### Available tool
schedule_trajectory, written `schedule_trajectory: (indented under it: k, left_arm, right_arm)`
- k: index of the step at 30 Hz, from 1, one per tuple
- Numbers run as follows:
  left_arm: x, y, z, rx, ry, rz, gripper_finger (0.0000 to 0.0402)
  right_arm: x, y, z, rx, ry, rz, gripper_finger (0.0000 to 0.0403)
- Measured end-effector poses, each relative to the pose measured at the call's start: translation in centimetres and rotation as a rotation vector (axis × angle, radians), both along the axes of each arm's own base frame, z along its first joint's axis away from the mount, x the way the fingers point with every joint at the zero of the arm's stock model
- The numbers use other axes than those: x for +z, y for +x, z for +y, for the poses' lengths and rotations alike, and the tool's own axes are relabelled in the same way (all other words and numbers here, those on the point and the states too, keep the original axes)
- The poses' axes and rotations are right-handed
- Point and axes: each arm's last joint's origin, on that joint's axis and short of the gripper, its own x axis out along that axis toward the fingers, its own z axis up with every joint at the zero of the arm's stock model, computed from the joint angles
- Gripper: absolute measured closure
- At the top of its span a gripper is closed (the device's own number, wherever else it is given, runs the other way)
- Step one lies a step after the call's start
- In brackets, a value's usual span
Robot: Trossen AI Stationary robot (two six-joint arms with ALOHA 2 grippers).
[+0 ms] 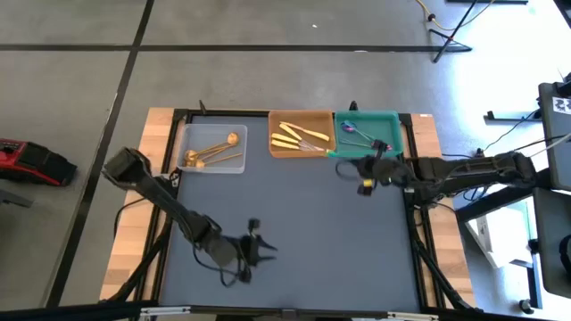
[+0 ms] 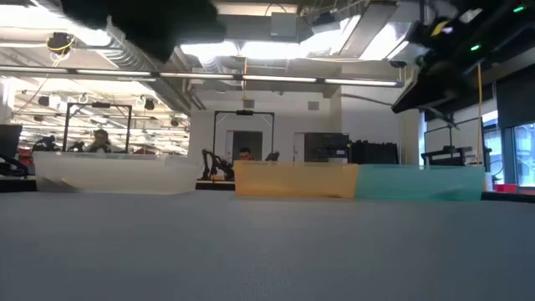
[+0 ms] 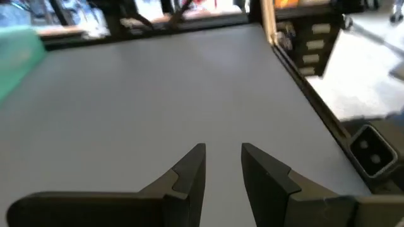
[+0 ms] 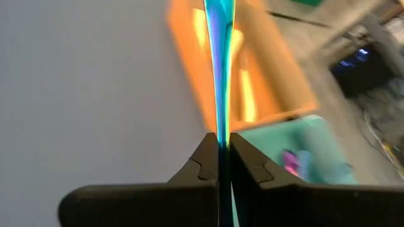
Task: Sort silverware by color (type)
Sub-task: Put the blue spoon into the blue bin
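Along the table's far edge, high view: clear tray (image 1: 214, 148) with copper spoons (image 1: 211, 154); orange tray (image 1: 302, 134) with gold knives (image 1: 290, 135); teal tray (image 1: 368, 132) with purple spoons (image 1: 360, 136). Right gripper (image 1: 343, 168) hangs just short of the teal tray's near-left corner; left gripper (image 1: 261, 246) moves near the table's front edge.

Low view: three trays in a row, contents hidden.

Left wrist view: fingers (image 3: 192, 169) apart, nothing between.

Right wrist view: fingers (image 4: 205, 165) clenched on an iridescent utensil (image 4: 220, 69). Step judged: carrying it to teal. Next calls for centring over that tray before release.
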Motion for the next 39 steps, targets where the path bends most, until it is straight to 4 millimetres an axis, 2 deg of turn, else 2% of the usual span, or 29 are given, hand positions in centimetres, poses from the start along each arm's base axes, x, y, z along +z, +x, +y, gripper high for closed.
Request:
schedule_trajectory:
  k: [7,12,15,21,25,31,34,39]
  left_arm:
    - [-1.2,-3.5,5.5,0.063,0.022,-0.062,0.0305]
    - [-1.9,-4.0,7.8,0.103,0.099,-0.044,0.0305]
    - [-2.0,-3.7,8.8,0.138,0.176,-0.037,0.0305]
    - [-2.0,-3.1,10.6,0.180,0.305,-0.021,0.0305]
    - [-2.3,-2.9,11.3,0.130,0.336,0.016,0.0305]
    - [-2.4,-2.7,12.5,0.121,0.359,0.058,0.0305]
    - [-2.4,-2.6,13.0,0.132,0.357,0.062,0.0305]
    - [-2.1,-2.7,13.5,0.155,0.352,0.060,0.0305]
  right_arm:
    - [0.1,0.1,-5.9,-0.068,0.011,0.005,0.0394]
    - [-0.2,-0.7,-10.6,-0.270,0.015,-0.042,0.0393]
    - [-1.0,-1.3,-13.1,-0.365,0.041,-0.038,0.0393]
    - [-3.4,-2.1,-16.8,-0.373,0.152,-0.025,0.0393]
    - [-5.2,-2.1,-18.1,-0.381,0.183,0.035,0.0393]
    - [-6.7,-2.2,-18.7,-0.404,0.226,0.091,0.0386]
    - [-6.6,-2.2,-18.7,-0.411,0.221,0.094,0.0355]
    - [-5.8,-2.5,-18.5,-0.472,0.177,0.088,0.0279]
